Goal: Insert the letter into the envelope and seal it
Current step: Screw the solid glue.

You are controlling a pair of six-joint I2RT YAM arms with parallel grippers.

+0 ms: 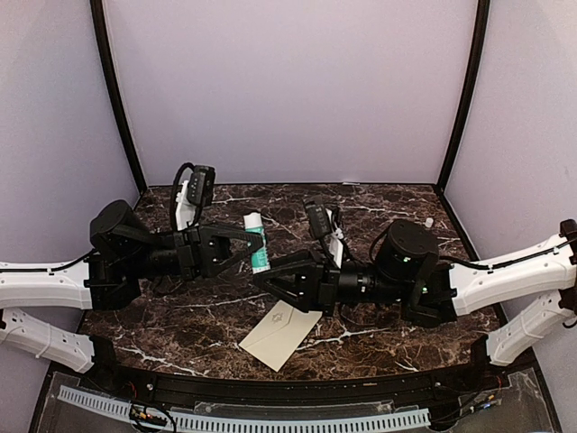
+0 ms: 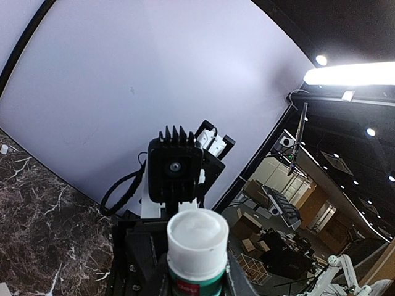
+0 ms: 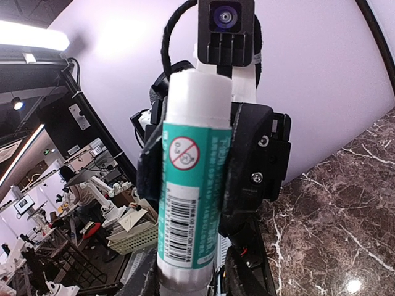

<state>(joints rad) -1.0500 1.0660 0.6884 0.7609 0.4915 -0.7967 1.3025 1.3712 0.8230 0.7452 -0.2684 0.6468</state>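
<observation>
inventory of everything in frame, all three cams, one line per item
envelope: 1, cream-beige, flat on the table, front middle; flap state unclear
glue stick: 1, green label with white ends, in the air between the two grippers
small white piece: 1, white, on the table at the far right; too small to identify
letter: 0 visible in any view
table: 1, dark brown marble pattern
wall panels: 3, pale lilac, at the back and both sides
left gripper: 1, black, jaws closed on the glue stick's middle
right gripper: 1, black, at the stick's near end; grip unclear
</observation>
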